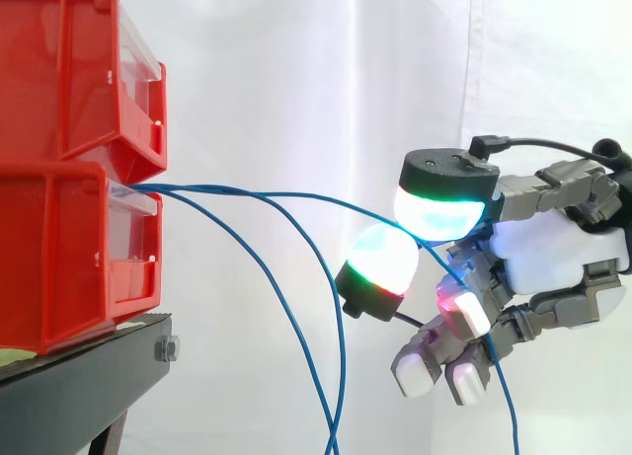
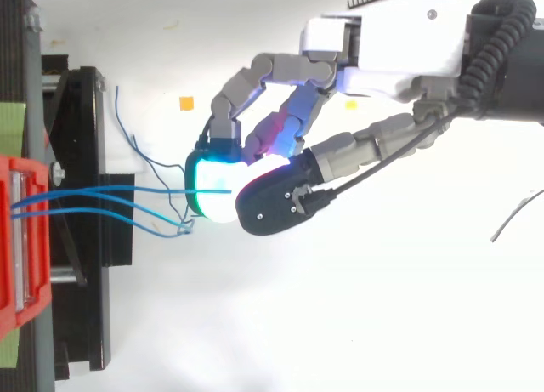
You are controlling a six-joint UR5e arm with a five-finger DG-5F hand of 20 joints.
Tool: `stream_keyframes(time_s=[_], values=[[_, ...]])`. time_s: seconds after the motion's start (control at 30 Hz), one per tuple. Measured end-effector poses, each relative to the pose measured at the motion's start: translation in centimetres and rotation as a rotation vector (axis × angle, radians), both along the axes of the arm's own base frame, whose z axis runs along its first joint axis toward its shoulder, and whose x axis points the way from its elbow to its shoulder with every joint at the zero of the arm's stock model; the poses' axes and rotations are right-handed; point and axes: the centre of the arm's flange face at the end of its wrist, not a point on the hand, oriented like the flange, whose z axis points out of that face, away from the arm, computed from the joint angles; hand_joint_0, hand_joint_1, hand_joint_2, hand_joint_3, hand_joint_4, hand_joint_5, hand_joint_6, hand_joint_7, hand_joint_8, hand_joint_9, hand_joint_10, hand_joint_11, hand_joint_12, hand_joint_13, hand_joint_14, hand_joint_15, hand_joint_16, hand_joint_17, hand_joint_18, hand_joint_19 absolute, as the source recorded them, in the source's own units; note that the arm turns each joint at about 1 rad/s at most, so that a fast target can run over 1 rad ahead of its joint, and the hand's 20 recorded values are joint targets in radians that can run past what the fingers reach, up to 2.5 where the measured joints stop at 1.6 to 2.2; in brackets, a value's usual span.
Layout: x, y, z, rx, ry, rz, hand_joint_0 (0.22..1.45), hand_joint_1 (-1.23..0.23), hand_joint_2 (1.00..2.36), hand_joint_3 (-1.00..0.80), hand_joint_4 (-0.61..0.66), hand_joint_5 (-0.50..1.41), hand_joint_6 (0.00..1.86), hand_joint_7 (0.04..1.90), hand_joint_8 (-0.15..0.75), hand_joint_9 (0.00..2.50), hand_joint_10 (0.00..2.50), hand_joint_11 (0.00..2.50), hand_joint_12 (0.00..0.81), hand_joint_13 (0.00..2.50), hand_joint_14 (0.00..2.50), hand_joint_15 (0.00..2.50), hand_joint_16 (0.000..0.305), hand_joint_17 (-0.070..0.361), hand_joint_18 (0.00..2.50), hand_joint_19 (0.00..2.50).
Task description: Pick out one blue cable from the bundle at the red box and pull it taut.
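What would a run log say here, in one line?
hand: pinching one blue cable | cable: not yet taut, curving from red bin | other cables: hanging loose

Red bins [image 1: 59, 258]: 2, stacked one on the other, at 9 o'clock in the side view.
Black stand [image 1: 89, 386]: 1, under the bins, toward 8 o'clock.
Hex bolt [image 1: 166, 349] on the stand's end: 1.
Blue cables [image 1: 296, 192]: 3 strands counted leaving the lower bin. 1 runs toward 3 o'clock to the hand [image 1: 553, 253]; 2 droop toward 6 o'clock.
Hand: 1.
White curtain [image 1: 296, 80]: 1.
Top view, small square markers: 2 in all. Orange marker [image 2: 185, 102]: 1, at 11 o'clock. Yellow marker [image 2: 350, 105]: 1, at 1 o'clock.
Thin grey wire [image 2: 514, 215]: 1, at 3 o'clock.
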Motion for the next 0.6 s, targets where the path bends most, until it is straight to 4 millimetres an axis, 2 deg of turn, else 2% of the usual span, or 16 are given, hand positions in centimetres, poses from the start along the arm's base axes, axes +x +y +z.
stream_keyframes(time_s=[0.17, 0.3, 0.6], values=[[0.1, 0.4, -0.1, 0.026, -0.003, 0.031, 0.57, -0.59, 1.02, -0.26, -0.05, -0.05, 0.85, 0.85, 0.278, 1.19, 0.02, 0.48, 0.326, 0.77, 0.02, 0.36, 0.046, 0.103, 0.72, 0.58], [-0.1, 0.6, -0.6, 0.058, -0.003, 0.045, 0.53, -0.51, 1.01, -0.42, -0.02, -0.06, 0.82, 0.84, 0.289, 1.18, 0.02, 0.48, 0.338, 0.78, 0.01, 0.36, 0.049, 0.11, 0.74, 0.58], [-0.1, 0.7, -1.5, 0.104, -0.033, 0.046, 0.52, -0.5, 1.0, -0.45, -0.01, -0.06, 0.82, 0.84, 0.292, 1.19, 0.02, 0.47, 0.342, 0.78, 0.01, 0.36, 0.049, 0.11, 0.76, 0.58]])
